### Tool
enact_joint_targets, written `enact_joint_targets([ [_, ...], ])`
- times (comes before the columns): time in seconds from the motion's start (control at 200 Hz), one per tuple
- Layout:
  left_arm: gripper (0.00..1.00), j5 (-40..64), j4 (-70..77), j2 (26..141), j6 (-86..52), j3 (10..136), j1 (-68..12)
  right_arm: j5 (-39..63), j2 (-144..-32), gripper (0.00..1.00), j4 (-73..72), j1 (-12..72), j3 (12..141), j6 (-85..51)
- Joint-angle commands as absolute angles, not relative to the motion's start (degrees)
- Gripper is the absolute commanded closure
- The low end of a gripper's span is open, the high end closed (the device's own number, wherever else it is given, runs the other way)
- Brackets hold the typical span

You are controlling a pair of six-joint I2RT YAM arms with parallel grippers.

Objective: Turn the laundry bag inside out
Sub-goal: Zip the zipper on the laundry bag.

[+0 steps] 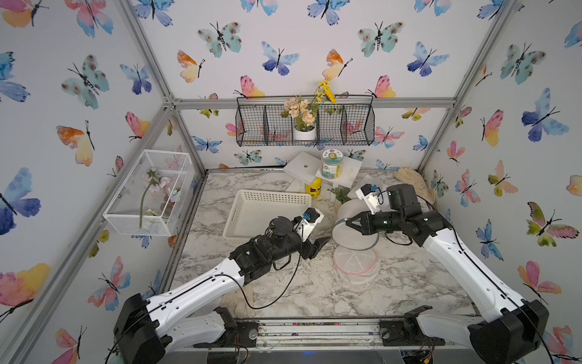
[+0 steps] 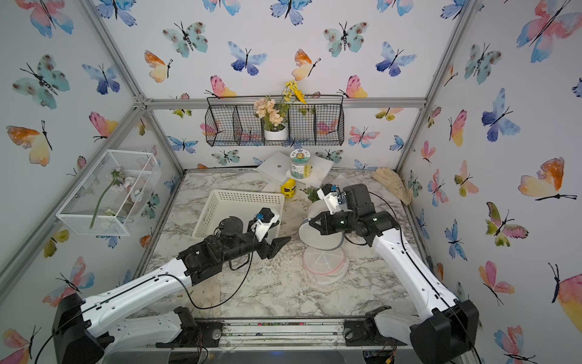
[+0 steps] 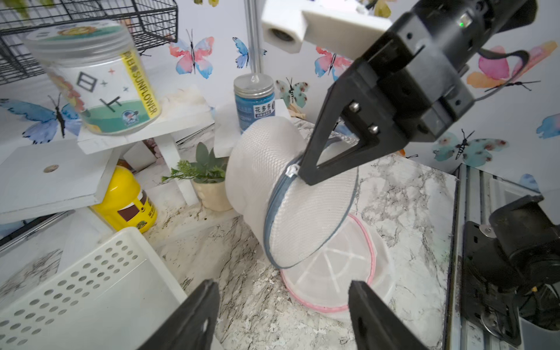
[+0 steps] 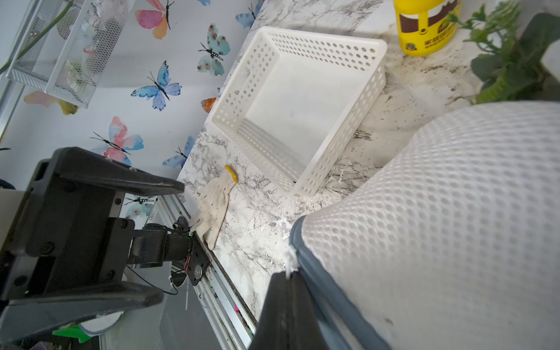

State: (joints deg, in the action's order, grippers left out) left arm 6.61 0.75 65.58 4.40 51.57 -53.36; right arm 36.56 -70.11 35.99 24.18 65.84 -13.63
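Nearest, the left gripper (image 1: 319, 248) is held wide and empty above the table (image 1: 299, 290), just short of the bag. The bag (image 3: 303, 218), a white mesh drum, is tilted over a pink-rimmed disc (image 3: 333, 272) and pinched at its grey zip rim by the right gripper (image 3: 309, 178), beside the pull (image 3: 291, 171). The zip looks closed, so the rim is best held taut while the pull is taken squarely and drawn along it.
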Motion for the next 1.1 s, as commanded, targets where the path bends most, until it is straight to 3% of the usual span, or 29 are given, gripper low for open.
enact_joint_targets([
  [0.0,0.26,10.42,-2.00,68.13,9.44,54.26,-54.40,40.43,-68.82,0.98,37.86,26.06,64.61,-10.25],
  [0.315,0.30,9.62,-6.15,70.18,14.83,56.36,-54.54,46.48,-65.08,0.98,37.50,28.11,61.37,-5.89],
  [0.651,0.67,12.73,-7.19,72.16,15.43,56.99,-54.58,49.86,-62.60,0.98,35.51,28.48,59.77,-5.80],
  [0.836,1.00,13.36,-5.96,71.18,14.22,56.87,-54.57,37.55,-61.86,0.98,34.08,28.48,60.62,-9.63],
  [0.981,1.00,12.34,-3.82,68.31,12.38,54.69,-54.49,22.77,-63.82,0.98,34.89,28.39,61.88,-13.41],
  [1.096,1.00,9.68,-2.37,65.17,10.55,52.53,-54.46,20.64,-67.13,0.98,37.25,28.30,63.60,-14.26],
])
